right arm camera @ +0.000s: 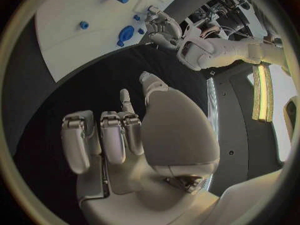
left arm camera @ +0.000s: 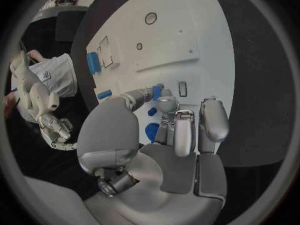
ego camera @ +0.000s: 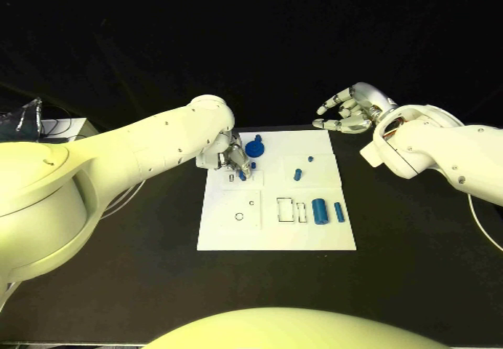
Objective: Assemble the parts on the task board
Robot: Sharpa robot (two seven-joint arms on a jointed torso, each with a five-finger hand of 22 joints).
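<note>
Now, from the head view, the left hand point(ego camera: 232, 161) is down on the far left part of the white board point(ego camera: 275, 240). Its fingertips pinch a small blue piece point(ego camera: 242, 174). A round blue piece point(ego camera: 255, 149) lies just beside the hand. Two blue cylinders point(ego camera: 320, 211) lie side by side farther off, near empty slot outlines. The right hand point(ego camera: 346, 110) hangs off the board's far right corner, with its fingers apart and nothing in them.

From the left wrist, the left hand point(left arm camera: 169, 135) reaches over the board point(left arm camera: 187, 35). A thin blue piece point(left arm camera: 157, 91) sits at its fingertips point(left arm camera: 165, 104), so I think it is being fitted.

From the right wrist, the right hand point(right arm camera: 125, 135) is loosely curled and holds nothing. The board point(right arm camera: 69, 30) is well apart from it.

Most pieces look loose, so I think lots of the job is left.
</note>
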